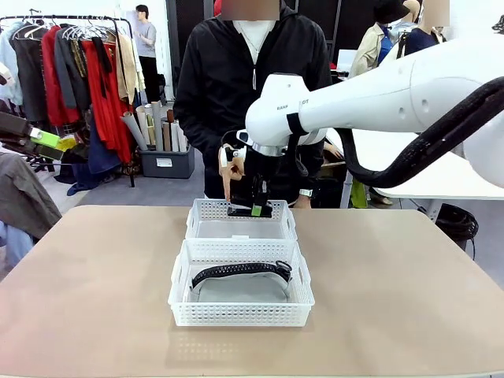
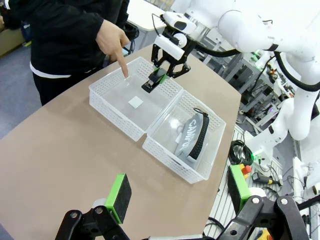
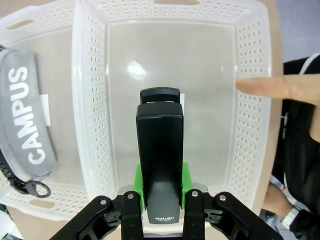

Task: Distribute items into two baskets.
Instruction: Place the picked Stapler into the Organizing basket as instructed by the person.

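A clothes rack (image 1: 71,71) is standing behind the tan table (image 1: 94,291). In the front view, the right gripper (image 1: 253,206) is pinching the stapler (image 1: 249,210) over the far basket (image 1: 241,219); the grey bag (image 1: 240,281) is lying in the near basket (image 1: 240,313). In the left wrist view, the left gripper (image 2: 177,197) is hanging spread wide while a person's hand (image 2: 113,42) is pointing into the far basket. In the right wrist view, the stapler is sitting clamped between green pads (image 3: 139,182).

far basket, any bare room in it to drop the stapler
Yes. The far basket floor is bare between its walls under the stapler held by the right gripper. It is roomy even by the person's pointing finger at one wall. The near basket holds the grey bag.
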Motion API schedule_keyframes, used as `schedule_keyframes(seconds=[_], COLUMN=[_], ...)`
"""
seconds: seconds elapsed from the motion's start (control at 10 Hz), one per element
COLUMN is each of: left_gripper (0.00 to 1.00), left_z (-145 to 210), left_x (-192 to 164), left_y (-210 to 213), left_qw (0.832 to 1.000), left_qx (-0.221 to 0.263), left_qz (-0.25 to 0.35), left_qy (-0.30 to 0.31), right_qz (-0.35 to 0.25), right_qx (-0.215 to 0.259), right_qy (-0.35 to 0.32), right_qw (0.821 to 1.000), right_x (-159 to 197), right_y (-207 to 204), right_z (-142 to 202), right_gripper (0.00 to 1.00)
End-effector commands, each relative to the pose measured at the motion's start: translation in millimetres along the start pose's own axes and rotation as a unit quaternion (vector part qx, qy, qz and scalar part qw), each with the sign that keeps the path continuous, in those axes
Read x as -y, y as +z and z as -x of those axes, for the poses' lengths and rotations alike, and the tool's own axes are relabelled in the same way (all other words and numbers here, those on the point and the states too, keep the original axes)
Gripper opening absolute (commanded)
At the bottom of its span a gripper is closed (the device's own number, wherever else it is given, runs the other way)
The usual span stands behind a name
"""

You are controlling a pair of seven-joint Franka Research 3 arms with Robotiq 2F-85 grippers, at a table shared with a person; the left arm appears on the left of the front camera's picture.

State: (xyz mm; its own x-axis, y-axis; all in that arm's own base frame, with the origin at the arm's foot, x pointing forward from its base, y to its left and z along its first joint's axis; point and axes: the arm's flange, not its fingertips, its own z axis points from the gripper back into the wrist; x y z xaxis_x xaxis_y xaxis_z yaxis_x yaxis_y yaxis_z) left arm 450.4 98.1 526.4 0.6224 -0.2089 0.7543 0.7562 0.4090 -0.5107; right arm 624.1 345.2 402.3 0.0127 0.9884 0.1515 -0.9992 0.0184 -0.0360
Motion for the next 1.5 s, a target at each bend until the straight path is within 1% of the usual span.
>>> schedule_keyframes(seconds=[0.0, 0.4, 0.5, 0.8, 1.2, 1.3, 1.4], left_gripper=[1.00, 1.00, 1.00, 1.00, 1.00, 1.00, 1.00], left_z=[-0.3, -0.3, -0.3, -0.3, -0.3, -0.3, -0.3], left_x=[1.0, 1.0, 1.0, 1.0, 1.0, 1.0, 1.0], left_y=[0.5, 0.5, 0.5, 0.5, 0.5, 0.5, 0.5], left_qw=[1.000, 1.000, 1.000, 1.000, 1.000, 1.000, 1.000], left_qx=[0.001, 0.001, 0.001, 0.001, 0.001, 0.001, 0.001], left_qz=[-0.002, -0.002, -0.002, -0.002, -0.002, -0.002, -0.002], left_qy=[-0.001, -0.001, -0.001, -0.001, -0.001, -0.001, -0.001], right_qz=[0.001, -0.016, -0.015, -0.034, -0.046, -0.049, -0.053], right_qx=[-0.003, -0.005, -0.005, -0.012, -0.017, -0.018, -0.020], right_qy=[0.016, -0.006, -0.006, -0.008, -0.010, -0.008, -0.007], right_qw=[1.000, 1.000, 1.000, 0.999, 0.999, 0.999, 0.998], right_x=[9.3, 16.3, 17.1, 20.9, 21.5, 21.7, 21.8], right_y=[-6.2, -35.0, -40.7, -59.0, -66.5, -66.3, -67.2], right_z=[-10.6, -12.6, -13.0, -13.5, -14.6, -15.2, -15.8], right_gripper=[0.00, 0.00, 0.00, 0.00, 0.00, 0.08, 0.28])
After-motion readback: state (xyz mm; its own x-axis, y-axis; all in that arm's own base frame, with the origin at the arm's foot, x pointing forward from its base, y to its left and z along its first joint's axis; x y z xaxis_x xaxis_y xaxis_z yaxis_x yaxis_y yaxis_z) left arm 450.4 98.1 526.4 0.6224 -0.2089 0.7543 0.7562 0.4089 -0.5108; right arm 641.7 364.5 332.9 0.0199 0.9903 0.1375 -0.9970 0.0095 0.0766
